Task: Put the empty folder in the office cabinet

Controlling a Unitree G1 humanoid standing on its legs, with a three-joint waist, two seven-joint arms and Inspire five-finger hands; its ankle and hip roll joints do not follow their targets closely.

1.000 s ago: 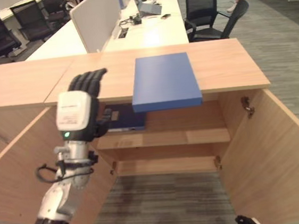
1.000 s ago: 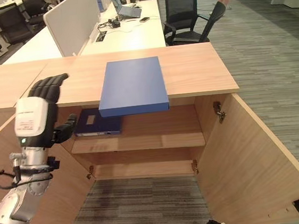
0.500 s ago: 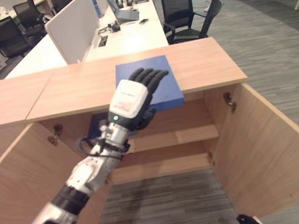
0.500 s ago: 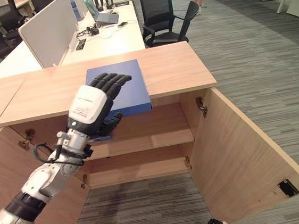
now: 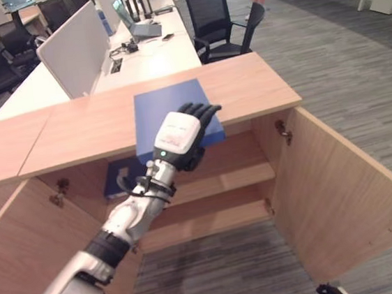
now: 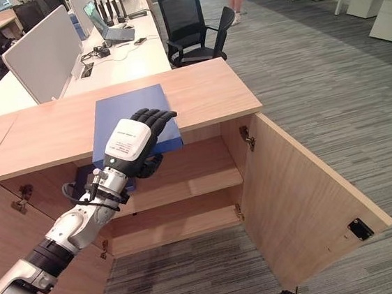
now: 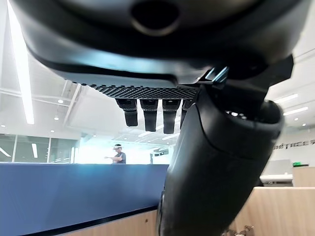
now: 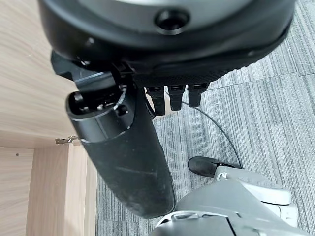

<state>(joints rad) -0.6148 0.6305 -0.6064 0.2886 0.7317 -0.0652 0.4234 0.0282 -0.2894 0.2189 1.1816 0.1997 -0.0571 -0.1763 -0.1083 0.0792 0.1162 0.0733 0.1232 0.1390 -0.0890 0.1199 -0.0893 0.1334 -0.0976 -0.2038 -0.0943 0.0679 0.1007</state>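
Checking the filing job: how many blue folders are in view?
2. One blue folder lies on the cabinet top under the left robot hand; another folder lies on the upper shelf. Others may be hidden.

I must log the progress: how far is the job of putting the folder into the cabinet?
Done: the cabinet doors stand open. In hand: the left hand is at the front edge of the blue folder, fingers above and thumb below it, open, not gripping yet. Left: grasp the folder and place it on a shelf.
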